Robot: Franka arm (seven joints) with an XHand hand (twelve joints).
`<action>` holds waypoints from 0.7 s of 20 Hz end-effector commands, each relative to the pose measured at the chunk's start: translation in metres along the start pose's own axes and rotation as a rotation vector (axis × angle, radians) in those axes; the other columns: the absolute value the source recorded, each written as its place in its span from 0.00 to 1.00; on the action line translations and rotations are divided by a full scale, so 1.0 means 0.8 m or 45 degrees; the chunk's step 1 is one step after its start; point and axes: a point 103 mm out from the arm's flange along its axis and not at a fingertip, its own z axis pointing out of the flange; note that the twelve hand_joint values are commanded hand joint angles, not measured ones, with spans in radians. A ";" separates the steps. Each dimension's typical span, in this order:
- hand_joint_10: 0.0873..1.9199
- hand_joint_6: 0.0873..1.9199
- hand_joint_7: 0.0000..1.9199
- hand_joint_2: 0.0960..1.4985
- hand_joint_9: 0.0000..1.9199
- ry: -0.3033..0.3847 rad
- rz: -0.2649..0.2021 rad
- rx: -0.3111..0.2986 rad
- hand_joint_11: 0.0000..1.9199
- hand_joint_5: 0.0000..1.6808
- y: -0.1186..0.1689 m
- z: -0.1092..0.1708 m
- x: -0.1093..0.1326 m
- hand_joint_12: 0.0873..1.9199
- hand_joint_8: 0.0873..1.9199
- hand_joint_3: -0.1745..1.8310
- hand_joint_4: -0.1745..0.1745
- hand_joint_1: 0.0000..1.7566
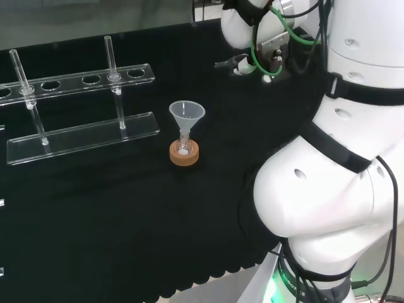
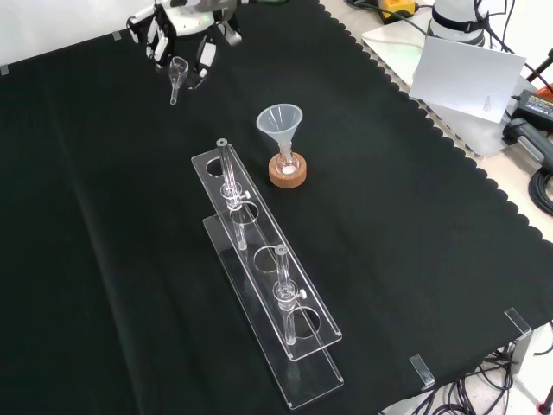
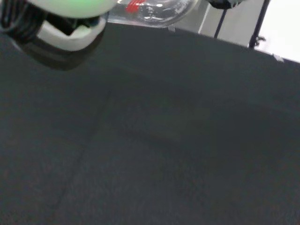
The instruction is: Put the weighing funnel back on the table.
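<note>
From the front view I see the hand (image 2: 185, 24) at the far top left of the tabletop (image 2: 415, 259), well apart from everything else on the black cloth. Its fingers (image 2: 206, 54) are curled in on either side of the weighing funnel (image 2: 177, 73) and pinch it near its cup. The small clear piece lies roughly level between the fingers with its short stem pointing toward the front camera. The stem tip is well above the cloth.

In the head view the hand (image 1: 243, 63) sits at the upper right, just left of the arm's white links and over the far edge of the cloth.

Near the middle of the tabletop the funnel (image 2: 280, 121) stands mouth up with its stem in a small flask on a cork ring (image 2: 287, 173). In the front view it is to the right of the hand and lower, and nothing touches it. Just beside it, nearer the front camera, a clear rack (image 2: 268, 294) runs diagonally and holds two upright glass tubes (image 2: 226, 169). In the head view the rack (image 1: 82, 136) lies to the left of the funnel (image 1: 187, 115).

The wrist view looks across bare black cloth.
</note>
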 end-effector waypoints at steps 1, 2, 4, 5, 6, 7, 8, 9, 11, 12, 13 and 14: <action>0.03 0.35 0.90 0.36 0.63 0.045 0.031 0.023 0.17 0.76 0.014 0.047 -0.009 0.68 0.00 0.47 1.00 0.63; 0.03 0.35 0.90 0.36 0.63 0.050 0.032 0.028 0.17 0.76 0.013 0.050 -0.008 0.68 0.00 0.47 1.00 0.63; 0.03 0.35 0.90 0.36 0.63 0.061 0.035 0.039 0.17 0.76 0.011 0.058 -0.006 0.68 0.00 0.47 1.00 0.63; 0.03 0.35 0.90 0.36 0.63 0.066 0.040 0.043 0.17 0.76 0.010 0.062 -0.005 0.68 0.00 0.47 1.00 0.63; 0.03 0.35 0.90 0.36 0.63 0.072 0.044 0.051 0.17 0.76 0.008 0.066 -0.003 0.68 0.00 0.47 1.00 0.63; 0.03 0.35 0.90 0.36 0.63 0.078 0.046 0.061 0.17 0.76 0.006 0.071 0.000 0.68 0.00 0.47 1.00 0.63; 0.03 0.35 0.90 0.36 0.63 0.079 0.047 0.066 0.17 0.76 0.005 0.074 0.001 0.68 0.00 0.47 1.00 0.63; 0.03 0.35 0.90 0.36 0.63 0.079 0.048 0.072 0.17 0.76 0.004 0.076 0.002 0.68 0.00 0.47 1.00 0.63; 0.03 0.35 0.90 0.36 0.63 0.082 0.049 0.088 0.17 0.76 0.002 0.083 0.005 0.68 0.00 0.47 1.00 0.63; 0.03 0.35 0.90 0.36 0.63 0.082 0.051 0.098 0.17 0.76 0.001 0.086 0.006 0.68 0.00 0.47 1.00 0.63; 0.03 0.35 0.90 0.36 0.63 0.088 0.055 0.107 0.17 0.76 0.001 0.089 0.007 0.68 0.00 0.47 1.00 0.63; 0.03 0.35 0.90 0.36 0.63 0.085 0.055 0.117 0.17 0.76 0.001 0.094 0.009 0.68 0.00 0.47 1.00 0.63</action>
